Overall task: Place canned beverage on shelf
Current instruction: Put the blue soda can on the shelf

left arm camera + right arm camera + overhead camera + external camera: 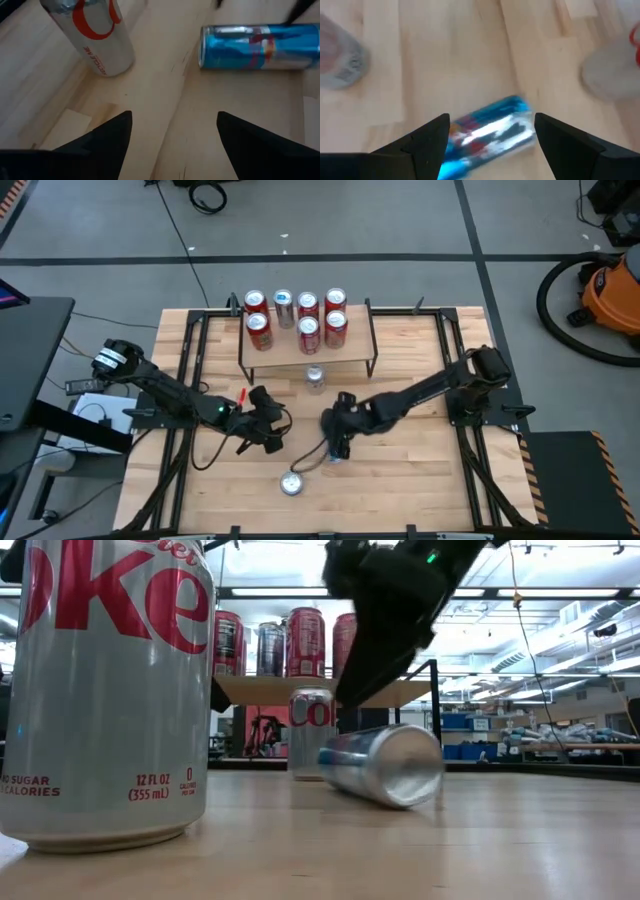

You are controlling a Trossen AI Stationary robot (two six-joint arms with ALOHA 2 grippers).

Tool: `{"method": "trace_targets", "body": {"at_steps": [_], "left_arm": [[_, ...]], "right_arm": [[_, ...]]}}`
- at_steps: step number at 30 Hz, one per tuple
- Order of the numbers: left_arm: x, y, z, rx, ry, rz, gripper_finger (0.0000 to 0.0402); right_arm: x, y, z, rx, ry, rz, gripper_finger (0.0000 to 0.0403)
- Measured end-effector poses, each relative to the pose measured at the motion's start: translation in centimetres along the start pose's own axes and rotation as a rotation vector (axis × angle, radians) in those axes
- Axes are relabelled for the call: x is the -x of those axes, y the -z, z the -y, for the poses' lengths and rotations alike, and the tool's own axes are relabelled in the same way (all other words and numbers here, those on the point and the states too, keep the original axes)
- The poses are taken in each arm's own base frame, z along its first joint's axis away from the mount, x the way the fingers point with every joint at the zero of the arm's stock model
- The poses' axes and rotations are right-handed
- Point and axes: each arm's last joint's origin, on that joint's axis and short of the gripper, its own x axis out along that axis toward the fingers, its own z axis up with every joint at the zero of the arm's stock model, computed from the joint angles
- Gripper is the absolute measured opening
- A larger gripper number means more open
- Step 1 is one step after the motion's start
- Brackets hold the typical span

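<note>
We see a blue can (pixel 487 130) lying on its side on the wooden surface (pixel 400 470). It is round and shiny, so it could roll. The right gripper (pixel 490 137) hangs right over it with its fingers spread wide, one on each side, and holds nothing. We think it wants to pick this can up, but a lying can is tricky to stand on the shelf.

The left gripper (pixel 172 132) waits near the middle of the surface. Its fingers are open and empty too.

The shelf (pixel 345 356) has a pale wood top on thin black legs. Seven cans stand on it, mostly red. A silver Coke can (pixel 315 378) stands just in front of the shelf. Another silver can (pixel 291 484) stands alone near the front edge.
</note>
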Motion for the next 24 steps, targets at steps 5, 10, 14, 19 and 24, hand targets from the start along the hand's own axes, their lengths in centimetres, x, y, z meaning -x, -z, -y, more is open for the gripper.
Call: {"method": "trace_targets", "body": {"at_steps": [5,10,14,19,24], "left_arm": [[0.2,-1.0,0.4,0.005,0.031,0.011,0.0302],[0.5,-2.0,0.8,-0.041,0.044,0.037,0.0302],[0.4,-2.0,0.8,-0.038,0.050,0.030,0.0302],[0.5,-1.9,1.0,-0.037,0.116,0.002,0.0302],[0.5,-1.9,1.2,-0.043,0.194,-0.030,0.0302]], "right_arm": [[1.1,1.3,-0.9,-0.153,0.030,-0.104,0.0302],[1.4,2.2,-1.1,-0.226,0.062,-0.177,0.0308],[1.3,3.0,-1.0,-0.267,0.112,-0.201,0.0317],[0.6,4.2,-0.8,-0.338,0.119,-0.220,0.0331],[-0.5,6.2,-0.3,-0.385,0.110,-0.267,0.0338]]}}
